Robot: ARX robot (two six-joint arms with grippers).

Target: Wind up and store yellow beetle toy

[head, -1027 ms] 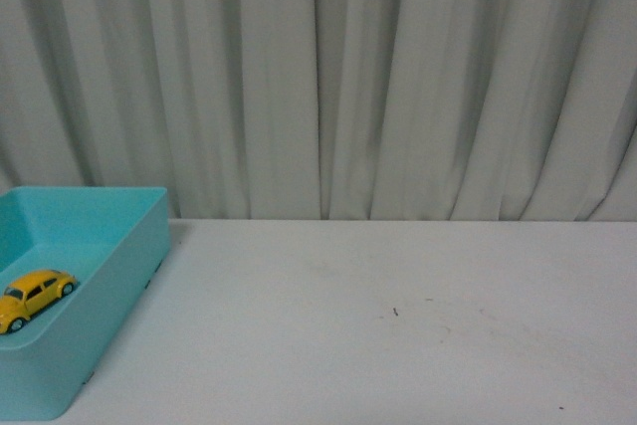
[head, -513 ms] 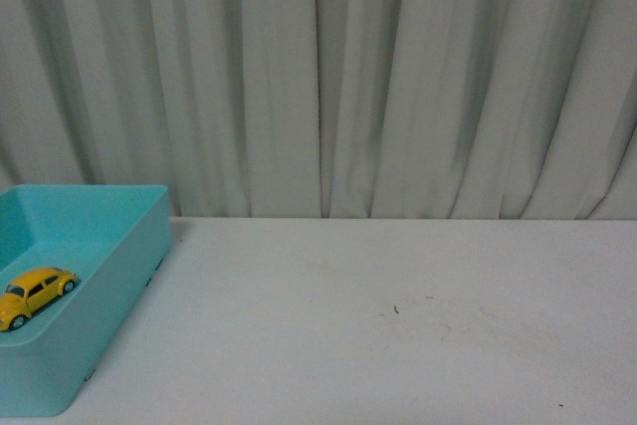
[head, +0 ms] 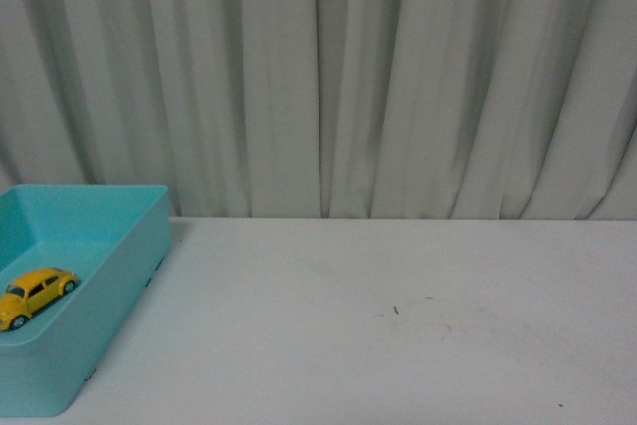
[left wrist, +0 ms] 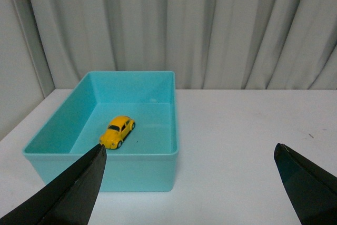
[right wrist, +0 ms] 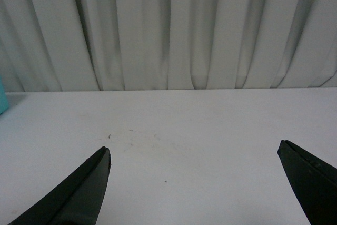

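The yellow beetle toy is sitting on its wheels on the floor of the teal bin, roughly mid-floor, touching no wall. The bin is resting at the left edge of the white bench, close to the curtain side. Left gripper is hanging released, jaws spread wide, holding nothing, short of the bin's near wall. Right gripper is likewise spread and empty over bare bench.
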